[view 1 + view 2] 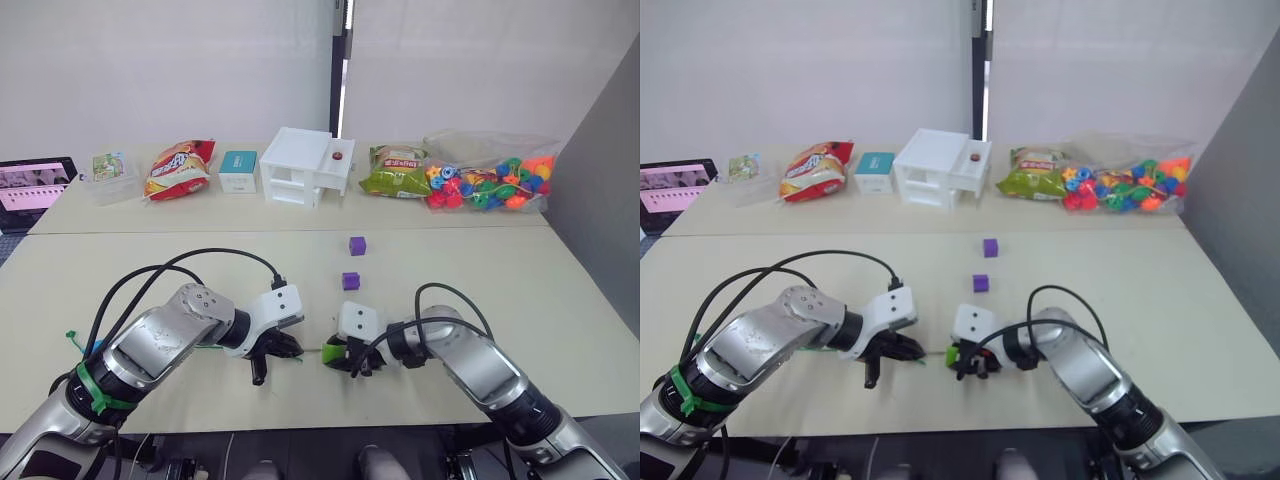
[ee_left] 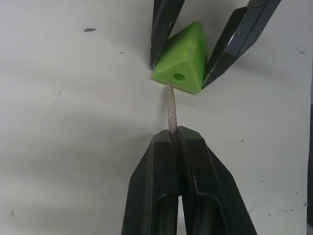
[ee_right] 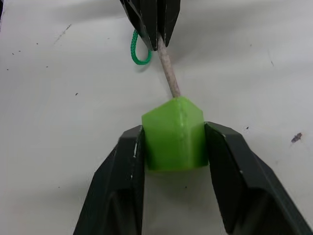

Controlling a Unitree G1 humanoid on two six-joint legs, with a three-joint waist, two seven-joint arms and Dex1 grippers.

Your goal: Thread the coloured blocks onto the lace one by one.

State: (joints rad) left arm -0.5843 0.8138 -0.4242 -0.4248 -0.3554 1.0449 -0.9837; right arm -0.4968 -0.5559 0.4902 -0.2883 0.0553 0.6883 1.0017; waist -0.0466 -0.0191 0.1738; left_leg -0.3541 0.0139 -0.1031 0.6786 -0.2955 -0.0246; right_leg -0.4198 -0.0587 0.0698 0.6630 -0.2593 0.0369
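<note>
My right gripper (image 3: 173,142) is shut on a light green block (image 3: 173,134), held just above the near table. My left gripper (image 2: 175,134) is shut on the lace's stiff pale tip (image 2: 171,110), which points at the block and touches its face beside the hole (image 2: 179,77). The green lace (image 3: 138,51) loops behind the left fingers and trails off toward the table's left edge (image 1: 75,340). Two purple blocks (image 1: 357,245) (image 1: 350,281) lie on the table beyond the grippers.
On the far table stand a white drawer box (image 1: 305,165), snack bags (image 1: 180,168) (image 1: 395,170), a small teal box (image 1: 238,170) and a clear bag of multicoloured beads (image 1: 490,183). A screen (image 1: 35,185) sits at the far left. Black cables (image 1: 200,260) arch over both arms.
</note>
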